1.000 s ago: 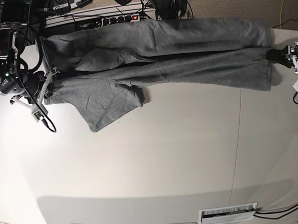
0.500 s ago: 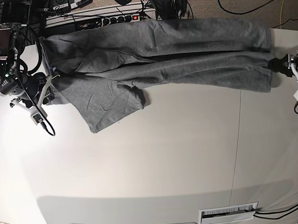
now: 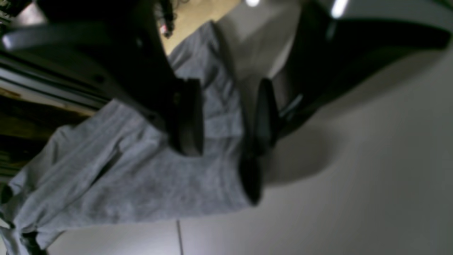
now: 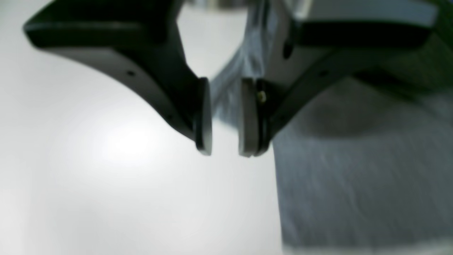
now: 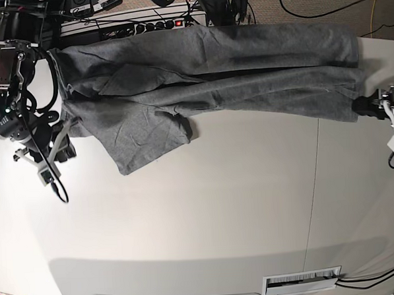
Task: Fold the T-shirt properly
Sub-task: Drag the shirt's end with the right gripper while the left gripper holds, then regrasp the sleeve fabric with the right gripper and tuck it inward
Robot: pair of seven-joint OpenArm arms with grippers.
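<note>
Base view, T-shirt: the plain heather-grey soft cotton T-shirt [image 5: 258, 45] lies in a long, layered band along the white tabletop's [image 5: 207, 213] upper edge, between its upper corners.
Loose flap: 1 grey cloth flap [image 5: 143, 137] juts from the band's left part towards the tabletop's middle, probably a sleeve awaiting tucking.
Left gripper: the black 2-fingered left gripper [image 3: 228, 117] has its fingers apart at the band's right-hand end. Cloth shows between and beneath them; no pinch is visible. This placing would suit letting go of an edge or straightening it.
Right gripper: the black 2-fingered right gripper [image 4: 224, 120] stands parted beside the cloth, nothing between its fingertips, likely to keep the layers undisturbed.
Progress: folding looks partial; the band is long and its layers uneven.
Next need: bring the flap in, then shorten the band.
Risk: dragging the upper layer could reopen the fold.
</note>
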